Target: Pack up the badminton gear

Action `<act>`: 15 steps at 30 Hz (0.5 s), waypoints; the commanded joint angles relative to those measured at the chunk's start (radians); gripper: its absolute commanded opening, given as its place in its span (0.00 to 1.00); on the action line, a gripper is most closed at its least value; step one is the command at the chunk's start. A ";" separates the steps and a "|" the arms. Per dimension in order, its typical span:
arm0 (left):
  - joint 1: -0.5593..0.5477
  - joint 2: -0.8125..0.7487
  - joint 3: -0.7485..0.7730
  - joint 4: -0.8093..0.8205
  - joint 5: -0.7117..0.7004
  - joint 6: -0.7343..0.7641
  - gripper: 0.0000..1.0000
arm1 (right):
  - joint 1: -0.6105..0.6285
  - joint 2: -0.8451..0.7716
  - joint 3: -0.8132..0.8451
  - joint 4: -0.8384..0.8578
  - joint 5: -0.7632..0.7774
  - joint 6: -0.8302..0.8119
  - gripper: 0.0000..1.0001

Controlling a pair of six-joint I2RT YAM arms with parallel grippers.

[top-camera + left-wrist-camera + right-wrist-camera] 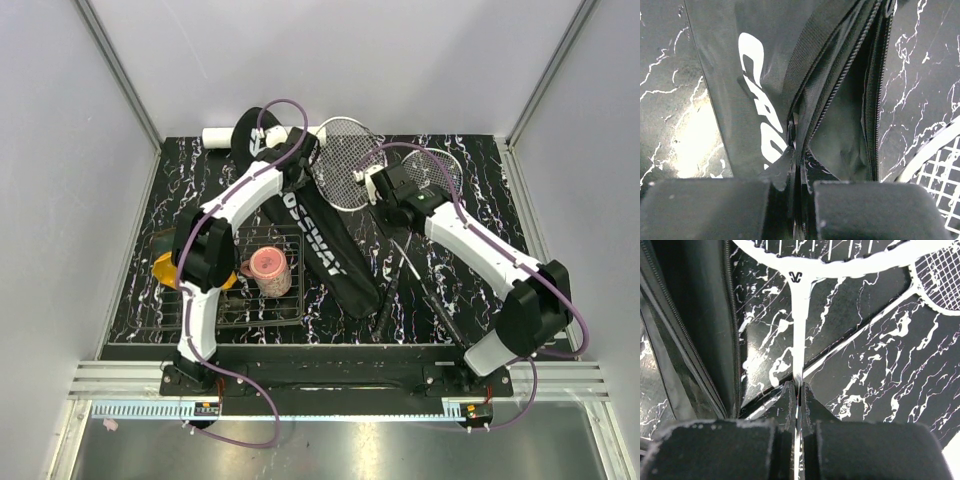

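Note:
The long black CROSSWAY bag lies diagonally on the table with its zipper open. My left gripper is shut on the fabric edge of the bag's opening and holds it up. My right gripper is shut on the thin shaft of one racket, just below its white-strung head. The second racket lies beside it to the right. A white tube lies at the back left behind the bag. No shuttlecocks are in view.
A pink cup lies on a wire rack at the front left. A yellow-black object sits at the rack's left, partly under my left arm. The rackets' thin shafts cross right of the bag.

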 commanded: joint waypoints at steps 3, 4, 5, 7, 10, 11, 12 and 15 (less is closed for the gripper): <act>0.015 -0.112 -0.044 0.114 0.085 0.026 0.00 | 0.055 -0.048 0.009 -0.032 0.034 -0.030 0.00; 0.014 -0.119 -0.049 0.117 0.089 0.031 0.00 | 0.068 -0.039 0.012 -0.052 0.034 -0.030 0.00; 0.014 -0.135 -0.067 0.135 0.098 0.031 0.00 | 0.076 -0.030 0.011 -0.055 0.039 -0.027 0.00; 0.015 -0.158 -0.093 0.166 0.111 0.043 0.00 | 0.091 -0.022 0.007 -0.064 0.040 -0.017 0.00; 0.018 -0.211 -0.144 0.213 0.126 0.046 0.00 | 0.099 -0.014 -0.008 -0.073 0.048 -0.005 0.00; 0.017 -0.236 -0.170 0.242 0.141 0.051 0.00 | 0.107 -0.011 -0.011 -0.072 0.048 -0.002 0.00; 0.018 -0.249 -0.185 0.258 0.151 0.054 0.00 | 0.110 -0.011 -0.011 -0.073 0.049 0.001 0.00; 0.017 -0.280 -0.216 0.279 0.154 0.031 0.00 | 0.125 0.012 -0.003 -0.081 0.075 0.019 0.00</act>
